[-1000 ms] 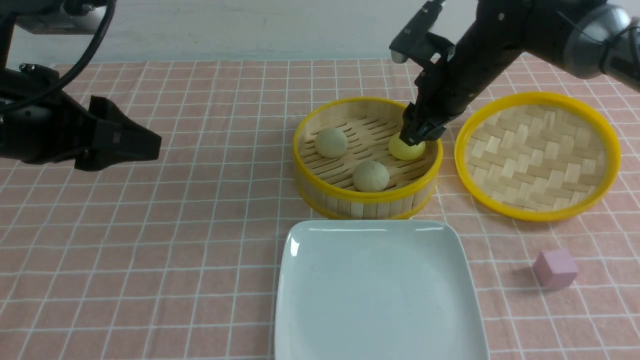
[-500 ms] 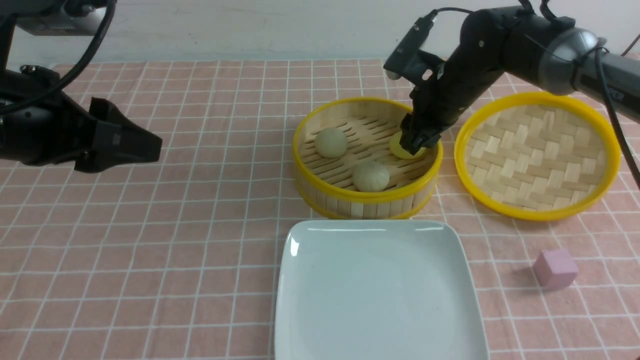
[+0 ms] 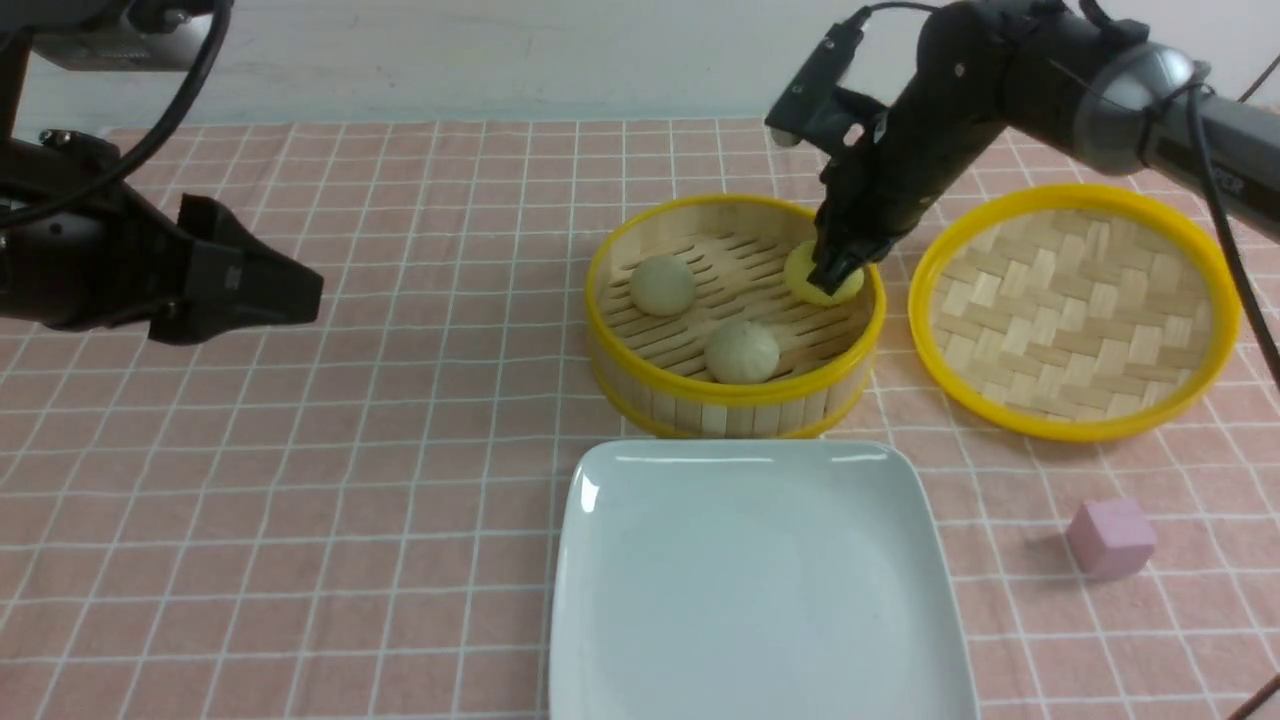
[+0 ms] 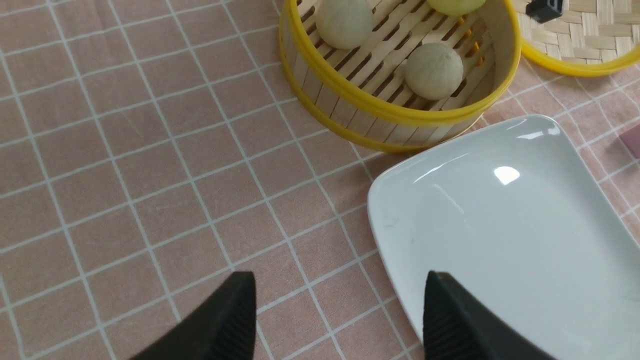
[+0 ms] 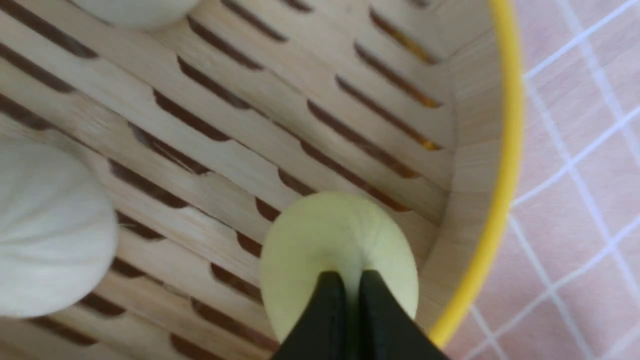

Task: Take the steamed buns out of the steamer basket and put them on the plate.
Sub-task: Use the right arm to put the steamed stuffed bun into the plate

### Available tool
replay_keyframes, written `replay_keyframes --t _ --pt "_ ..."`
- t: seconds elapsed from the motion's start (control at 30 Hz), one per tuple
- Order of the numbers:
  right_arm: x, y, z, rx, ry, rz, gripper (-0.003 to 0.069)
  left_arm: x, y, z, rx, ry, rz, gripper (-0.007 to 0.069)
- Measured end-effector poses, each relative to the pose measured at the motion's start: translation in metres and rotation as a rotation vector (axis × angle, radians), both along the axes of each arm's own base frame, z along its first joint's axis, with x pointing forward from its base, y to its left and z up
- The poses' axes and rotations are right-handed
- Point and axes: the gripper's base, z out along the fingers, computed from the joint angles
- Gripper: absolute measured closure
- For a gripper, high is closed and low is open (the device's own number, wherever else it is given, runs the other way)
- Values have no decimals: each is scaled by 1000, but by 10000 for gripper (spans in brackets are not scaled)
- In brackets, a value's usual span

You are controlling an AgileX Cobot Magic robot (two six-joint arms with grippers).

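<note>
Right gripper [image 3: 838, 272] clamps the yellow bun [image 3: 798, 270] at 2 o'clock inside the steamer basket [image 3: 735, 395]. A pale bun [image 3: 662, 284] sits at 9 o'clock and a second pale bun [image 3: 741, 351] at 6. The white plate [image 3: 760, 600] lies at the basket's 6 o'clock, the woven tray [image 3: 1075, 432] at its 3. The left gripper [image 3: 305, 290] hangs open, well off at 9.

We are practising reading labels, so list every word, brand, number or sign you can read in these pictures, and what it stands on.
Nothing reads clearly enough to quote.
White lettering on the right arm: too small and blurred to read.
Faint pale mark on the left gripper: unreadable.
Plate, basket, pink cube, checked cloth: no writing.
</note>
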Motion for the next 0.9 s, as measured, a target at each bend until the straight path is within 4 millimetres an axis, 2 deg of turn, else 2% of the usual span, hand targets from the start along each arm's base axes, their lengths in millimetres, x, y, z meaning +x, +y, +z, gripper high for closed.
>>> replay_keyframes --t 0.03,0.1,0.13,0.2,0.27,0.37,0.5,0.63,0.7,0.83,0.9 --pt "-3 1 13 7 -15 5 648 0 0 0 0 -4 3 165" --pt "-20 1 57 55 -43 11 648 1 1 1 2 -14 11 165" --pt "-22 0 64 65 -51 11 648 1 1 1 2 -15 11 165" --pt "-44 -2 98 125 -28 17 648 2 1 1 3 -23 18 165" --pt "-60 -5 117 146 -2 19 648 3 2 2 4 -32 25 165" --pt "-77 -8 133 166 34 -1 648 5 3 3 8 -60 46 165" --pt "-86 -9 134 196 72 -53 648 7 4 4 9 -75 58 165" --pt "-103 -6 121 184 152 -66 648 7 4 4 10 -80 61 172" --pt "-116 -1 112 169 197 -57 648 7 4 4 10 -80 61 179" --pt "-162 11 87 113 321 -16 648 7 4 4 10 -79 60 196" --pt "-173 11 79 95 353 -6 648 7 4 4 10 -78 59 200"
